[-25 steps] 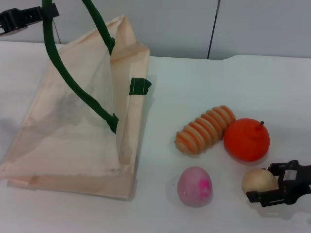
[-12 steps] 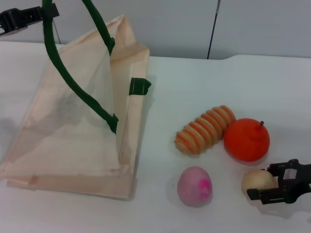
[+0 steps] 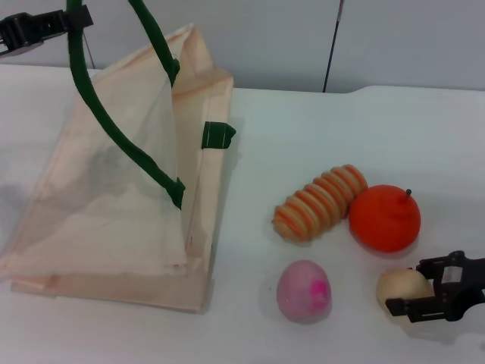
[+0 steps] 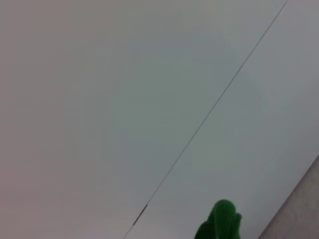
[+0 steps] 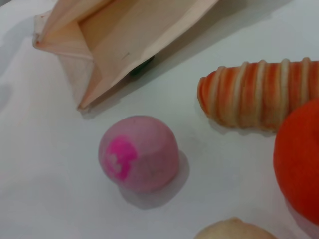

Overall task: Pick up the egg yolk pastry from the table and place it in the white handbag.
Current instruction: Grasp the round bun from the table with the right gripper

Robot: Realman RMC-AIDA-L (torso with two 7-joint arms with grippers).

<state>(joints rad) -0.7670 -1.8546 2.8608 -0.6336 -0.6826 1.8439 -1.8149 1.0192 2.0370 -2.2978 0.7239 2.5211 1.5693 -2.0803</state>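
Note:
The egg yolk pastry (image 3: 399,287), a small pale beige ball, lies on the white table at the front right, just in front of the orange. My right gripper (image 3: 411,287) is closed on the pastry, with a finger on either side of its right half, low at the table. The pastry's top edge shows in the right wrist view (image 5: 234,230). The white handbag (image 3: 129,182) lies at the left with its mouth held up. My left gripper (image 3: 34,29) is shut on a green handle (image 3: 83,83) at the top left. A bit of the handle shows in the left wrist view (image 4: 221,222).
A pink ball with a magenta spot (image 3: 304,291) lies left of the pastry and shows in the right wrist view (image 5: 139,152). A striped orange-and-cream roll (image 3: 320,202) and an orange (image 3: 384,218) lie behind the pastry. The bag's corner (image 5: 89,59) is beyond the pink ball.
My right gripper has stayed in place and its fingers have closed in on the pastry. The left gripper and the bag have not moved.

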